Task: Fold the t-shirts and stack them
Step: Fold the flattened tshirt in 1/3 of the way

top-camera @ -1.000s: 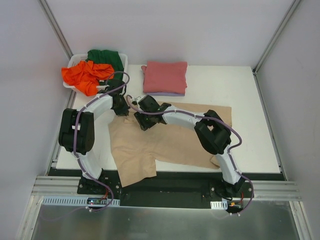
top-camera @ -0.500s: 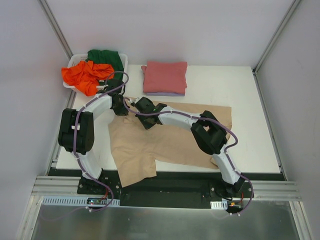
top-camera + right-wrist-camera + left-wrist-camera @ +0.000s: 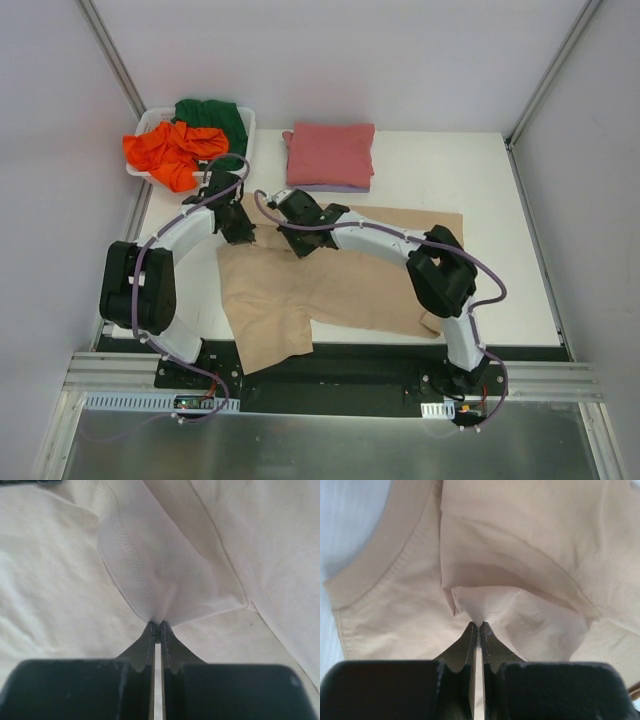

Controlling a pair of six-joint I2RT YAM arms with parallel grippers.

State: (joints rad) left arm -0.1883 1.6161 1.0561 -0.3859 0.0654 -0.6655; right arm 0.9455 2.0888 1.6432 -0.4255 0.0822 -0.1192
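Observation:
A tan-beige t-shirt [image 3: 330, 285] lies spread on the white table, one sleeve hanging over the near edge. My left gripper [image 3: 241, 229] is shut on a pinch of its cloth [image 3: 485, 607] near the collar at the far left. My right gripper [image 3: 299, 243] is shut on a hemmed fold of the same shirt [image 3: 150, 580] just to the right. A folded pinkish-red shirt [image 3: 330, 152] lies on a folded pale lavender shirt [image 3: 345, 188] at the back. An orange shirt [image 3: 170, 152] and a dark green shirt [image 3: 215, 115] lie crumpled in the basket.
The white slotted basket [image 3: 150, 122] stands at the table's far left corner. The table's bare white top [image 3: 500, 180] shows at the right and back. Metal frame posts and grey walls close in the left, right and back.
Both grippers have lifted a little with the tan shirt's edge pinched. The left arm has stretched out and its elbow has dropped lower left.

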